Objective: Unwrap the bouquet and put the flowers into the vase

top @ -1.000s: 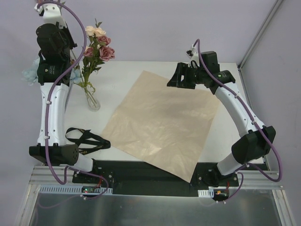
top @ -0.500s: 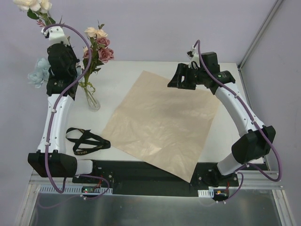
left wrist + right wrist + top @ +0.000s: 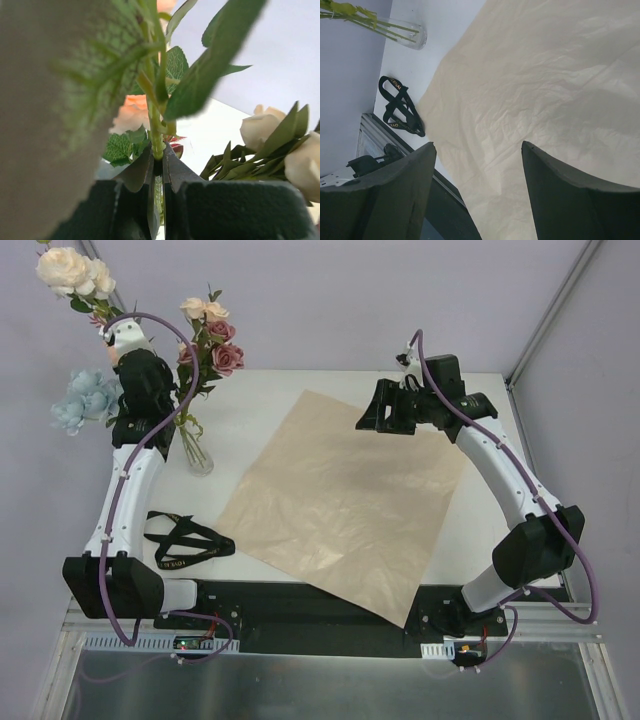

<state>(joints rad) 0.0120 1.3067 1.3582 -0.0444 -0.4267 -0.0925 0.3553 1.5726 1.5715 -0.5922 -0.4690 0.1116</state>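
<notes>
The bouquet is undone: its peach wrapping paper (image 3: pixel 345 500) lies flat on the table and the black ribbon (image 3: pixel 180 540) lies loose at the near left. The clear glass vase (image 3: pixel 197 455) stands at the far left and holds pink and peach flowers (image 3: pixel 215 338). My left gripper (image 3: pixel 159 152) is shut on a green stem (image 3: pixel 156 127). In the top view that arm (image 3: pixel 140 390) is raised beside the vase, and cream roses (image 3: pixel 72 270) and a pale blue bloom (image 3: pixel 82 400) stick out to its left. My right gripper (image 3: pixel 385 410) hangs open over the paper's far corner, holding nothing.
In the right wrist view the vase (image 3: pixel 407 35) and ribbon (image 3: pixel 400 107) lie left of the paper (image 3: pixel 545 85). A black strip (image 3: pixel 300 605) with both arm bases runs along the near edge. A grey wall post (image 3: pixel 555 310) rises at the far right.
My left arm has come down and to the right toward the vase, carrying the stems. The cream roses have appeared at the upper left. The right arm has barely moved.
</notes>
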